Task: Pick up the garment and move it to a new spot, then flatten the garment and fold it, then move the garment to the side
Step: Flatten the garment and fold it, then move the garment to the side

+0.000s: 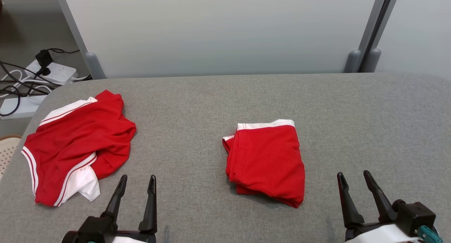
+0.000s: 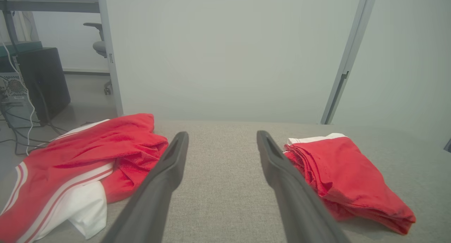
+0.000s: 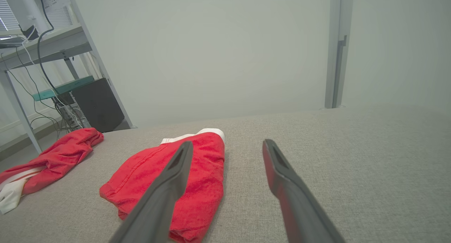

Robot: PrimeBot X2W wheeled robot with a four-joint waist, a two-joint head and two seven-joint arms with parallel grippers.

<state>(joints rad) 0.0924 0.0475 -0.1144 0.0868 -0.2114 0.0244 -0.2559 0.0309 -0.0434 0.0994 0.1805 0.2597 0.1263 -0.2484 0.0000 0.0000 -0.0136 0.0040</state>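
Garment (image 1: 266,162) apart from crumpled clothing (image 1: 75,147)

Crumpled garment (image 2: 70,155), corner off-frame.

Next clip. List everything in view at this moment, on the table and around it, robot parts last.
folded garment: one, red with white band, middle of the table
crumpled garment: one, red with white stripes, table's left end
table: one, grey fabric top, before the robot
power strips: two, white, floor past the table's far left corner
partition: one, pale with grey posts, behind the table
computer tower: one, black, floor at far left
office chair: one, grey, behind the partition's left edge
left gripper: one, dark jaws open and empty, lower left
right gripper: one, dark jaws open and empty, lower right
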